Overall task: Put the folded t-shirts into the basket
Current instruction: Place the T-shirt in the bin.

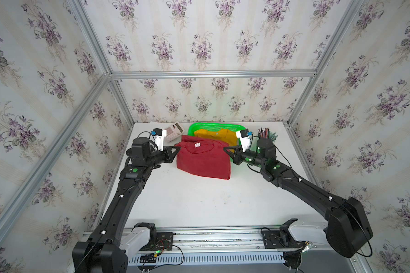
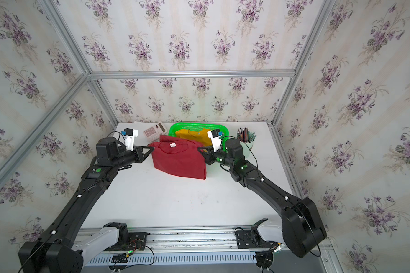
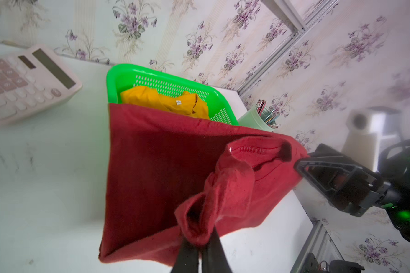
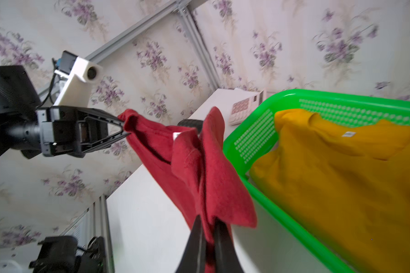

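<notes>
Your dark red folded cloth t-shirt (image 1: 202,157) hangs just in front of the bright green perforated plastic basket (image 1: 191,128). Your left gripper (image 1: 178,148) and right gripper (image 1: 224,148) each pinch an upper corner, jaws clamped on cloth. The mustard yellow folded t-shirt (image 1: 208,137) lies inside the basket.

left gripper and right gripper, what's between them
The dark red t-shirt spans the gap between the left gripper and the right gripper. Each is shut on an upper corner of it. This shows in both top views.
</notes>
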{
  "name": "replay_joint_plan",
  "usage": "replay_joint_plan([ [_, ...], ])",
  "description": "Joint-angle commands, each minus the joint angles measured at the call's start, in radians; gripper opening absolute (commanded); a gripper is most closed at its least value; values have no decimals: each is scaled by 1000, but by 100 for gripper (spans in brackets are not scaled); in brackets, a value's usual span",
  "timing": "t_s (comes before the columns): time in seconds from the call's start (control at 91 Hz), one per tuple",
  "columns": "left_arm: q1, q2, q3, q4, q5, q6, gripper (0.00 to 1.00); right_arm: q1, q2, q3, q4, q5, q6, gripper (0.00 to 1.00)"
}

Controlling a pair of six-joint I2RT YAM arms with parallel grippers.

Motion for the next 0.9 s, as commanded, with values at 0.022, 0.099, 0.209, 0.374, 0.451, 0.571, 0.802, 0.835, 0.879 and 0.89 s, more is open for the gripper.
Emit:
replay_joint_plan([
  [0.022, -30, 140, 109, 141, 28, -4, 0, -57, 46, 78, -29, 27, 19, 0],
  [0.099, -63, 249, 193, 160, 28, -3, 0, -83, 89, 123, -28, 49, 15, 0],
  [0.209, -114, 420, 309, 181, 28, -1, 0, -122, 146, 166, -16, 74, 32, 0],
  [0.374, -140, 639, 446, 208, 13, -11, 0, -161, 244, 210, 9, 82, 31, 0],
  [0.451, -139, 719, 488, 212, -8, -19, 0, -171, 302, 233, 12, 80, 24, 0],
  [0.571, -140, 836, 553, 211, -24, -15, 0, -187, 368, 246, 45, 77, 29, 0],
  [0.802, -139, 966, 648, 217, -41, -25, 0, -220, 453, 279, 92, 70, 37, 0],
  [0.835, -140, 973, 649, 227, -51, -24, 0, -226, 466, 291, 91, 71, 35, 0],
  [0.879, -140, 983, 656, 234, -64, -19, 0, -232, 485, 306, 93, 65, 34, 0],
  [0.89, -140, 986, 658, 234, -65, -16, 0, -233, 491, 310, 95, 63, 34, 0],
])
